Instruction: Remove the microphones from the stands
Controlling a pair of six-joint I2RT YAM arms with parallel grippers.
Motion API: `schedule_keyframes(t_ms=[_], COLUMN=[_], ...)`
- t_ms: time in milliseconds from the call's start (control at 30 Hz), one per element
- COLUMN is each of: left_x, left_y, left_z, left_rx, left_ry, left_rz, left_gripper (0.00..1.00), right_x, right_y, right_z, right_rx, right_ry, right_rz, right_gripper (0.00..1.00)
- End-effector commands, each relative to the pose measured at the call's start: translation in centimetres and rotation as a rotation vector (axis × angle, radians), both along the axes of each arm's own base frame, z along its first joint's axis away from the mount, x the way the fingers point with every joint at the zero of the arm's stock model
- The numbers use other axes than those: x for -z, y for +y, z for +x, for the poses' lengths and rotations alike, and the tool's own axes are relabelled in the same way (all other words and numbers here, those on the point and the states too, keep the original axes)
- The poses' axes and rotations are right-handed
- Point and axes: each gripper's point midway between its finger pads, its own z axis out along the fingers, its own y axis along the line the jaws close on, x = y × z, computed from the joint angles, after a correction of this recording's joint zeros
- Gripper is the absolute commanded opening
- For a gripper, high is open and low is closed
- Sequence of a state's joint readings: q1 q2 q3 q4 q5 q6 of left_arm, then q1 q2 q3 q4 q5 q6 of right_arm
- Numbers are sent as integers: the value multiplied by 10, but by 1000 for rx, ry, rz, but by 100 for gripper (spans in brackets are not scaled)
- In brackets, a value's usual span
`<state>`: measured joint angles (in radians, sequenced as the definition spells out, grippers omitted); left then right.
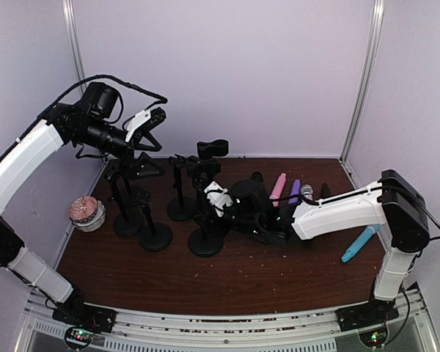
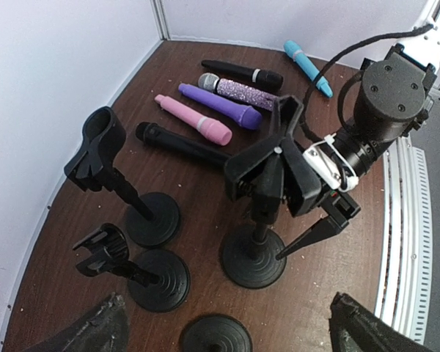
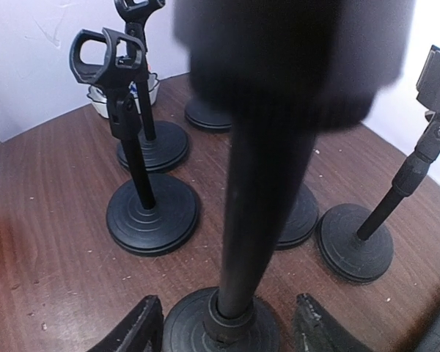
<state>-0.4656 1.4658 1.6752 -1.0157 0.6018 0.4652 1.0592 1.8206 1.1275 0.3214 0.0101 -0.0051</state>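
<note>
Each arm pairs glossy white plastic shells with matt black joints. The left arm (image 1: pixel 22 158) has a long white link, a fat black cylindrical wrist housing (image 1: pixel 101 99), a thin black cable (image 1: pixel 125 82) arching over it and a small white bracket (image 1: pixel 137 121). The left gripper (image 2: pixel 226 297) ends in black, rough-textured fingers (image 2: pixel 95 330). The right arm (image 1: pixel 337 211) has a white forearm shell and a boxy black elbow (image 1: pixel 405 209). Its round black wrist cap (image 2: pixel 392 84) shows small screws beside a braided black cable (image 2: pixel 345 55). The black bases (image 1: pixel 79 334) carry tiny green and red lights
</note>
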Motion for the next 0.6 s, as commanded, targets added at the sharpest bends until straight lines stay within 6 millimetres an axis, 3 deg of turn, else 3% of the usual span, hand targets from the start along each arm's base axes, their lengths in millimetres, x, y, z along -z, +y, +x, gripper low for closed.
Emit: schedule_keyframes(t_ms=[0, 167, 367, 467, 567], left_x=[-5, -4, 0, 4, 13], left_y=[2, 4, 5, 5, 3], left_z=[-2, -3, -5, -6, -10], left_rx=[11, 14, 17, 21, 37], left_ry=[-7, -4, 9, 20, 52], left_rz=[-11, -8, -8, -7, -9], left_gripper=[98, 98, 98, 98, 98], right_x=[-6, 1, -7, -19, -42], right_y=[9, 8, 9, 8, 5], right_z=[12, 16, 18, 16, 13], right_rx=[75, 135, 159, 161, 165], right_ry=[-64, -87, -98, -89, -73], right_rz=[8, -12, 4, 35, 96], right_gripper=[53, 37, 9, 1, 0])
